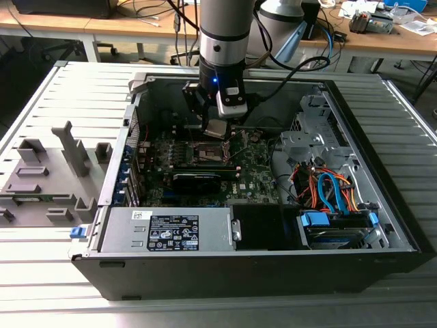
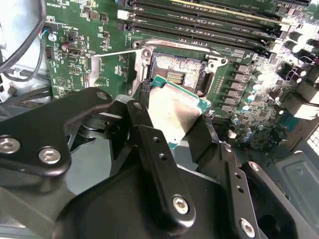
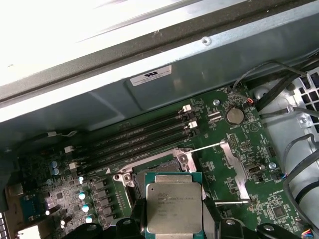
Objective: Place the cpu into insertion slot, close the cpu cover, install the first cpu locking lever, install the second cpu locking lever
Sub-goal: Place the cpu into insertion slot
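Note:
My gripper (image 1: 217, 128) is shut on the cpu (image 1: 216, 129), a flat square chip with a silvery top, and holds it tilted just above the motherboard inside the open computer case. In the second wrist view the cpu (image 2: 174, 112) sits between the two black fingers (image 2: 149, 144), close over the insertion slot (image 2: 177, 74), whose dark contact field is uncovered. In the first wrist view the cpu (image 3: 173, 206) hangs over the slot's metal rim (image 3: 149, 169). The cpu cover (image 3: 234, 167) is swung open beside the slot, and a thin lever rod (image 3: 207, 147) sticks out from it.
Long black memory slots (image 3: 144, 134) run beside the socket. The case wall (image 1: 136, 116) stands close behind. A power supply (image 1: 171, 229) and drive bay with orange and blue cables (image 1: 331, 195) fill the case's near side. Grey fixtures (image 1: 48, 171) sit on the table at the exterior view's left.

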You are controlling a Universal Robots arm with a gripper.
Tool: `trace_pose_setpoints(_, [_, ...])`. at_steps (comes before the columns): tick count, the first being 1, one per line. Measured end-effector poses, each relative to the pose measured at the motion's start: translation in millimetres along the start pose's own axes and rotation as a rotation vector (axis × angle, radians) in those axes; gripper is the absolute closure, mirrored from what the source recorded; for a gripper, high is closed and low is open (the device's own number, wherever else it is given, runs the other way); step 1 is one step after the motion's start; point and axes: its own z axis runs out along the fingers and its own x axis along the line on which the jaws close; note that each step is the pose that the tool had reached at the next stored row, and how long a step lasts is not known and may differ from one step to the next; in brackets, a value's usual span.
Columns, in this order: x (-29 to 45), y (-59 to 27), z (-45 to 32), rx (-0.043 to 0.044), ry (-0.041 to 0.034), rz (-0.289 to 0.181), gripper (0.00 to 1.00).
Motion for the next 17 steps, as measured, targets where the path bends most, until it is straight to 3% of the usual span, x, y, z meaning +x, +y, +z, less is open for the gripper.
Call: trace_pose_setpoints(17, [0.0,0.0,0.0,-0.0005,-0.0024,0.027,0.46])
